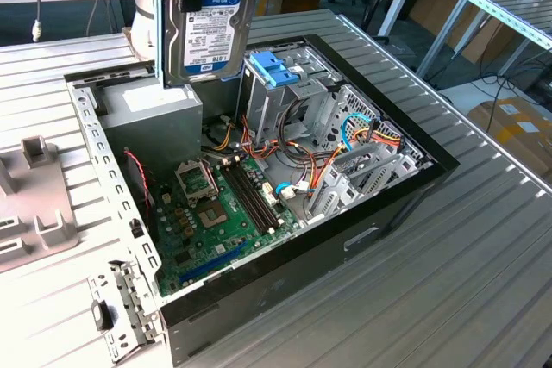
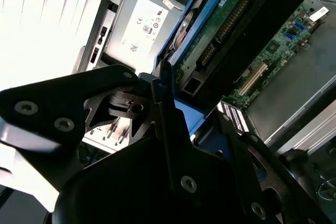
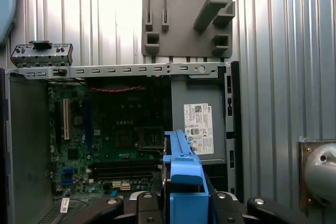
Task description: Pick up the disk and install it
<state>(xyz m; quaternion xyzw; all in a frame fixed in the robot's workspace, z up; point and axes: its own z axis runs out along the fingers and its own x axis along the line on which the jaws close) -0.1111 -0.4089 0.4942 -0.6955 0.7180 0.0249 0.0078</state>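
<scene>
1. Step in hand: the pick is complete and installation is not yet done. The jaws pinch the disk (image 1: 207, 28) by its upper end, and it hangs upright directly beneath them.
2. Seating likely calls for aligning its rails with the metal drive cage (image 1: 257, 102), which sits below and beside the jaws.
3. Disk: flat and rigid, with a labelled metal face and smooth blue plastic rails.

Metal disk (image 1: 207, 28) with blue plastic rails; ribbed matt metal table (image 1: 466, 273).

Blue-railed disk (image 1: 205, 28) — upright, aloft
</scene>
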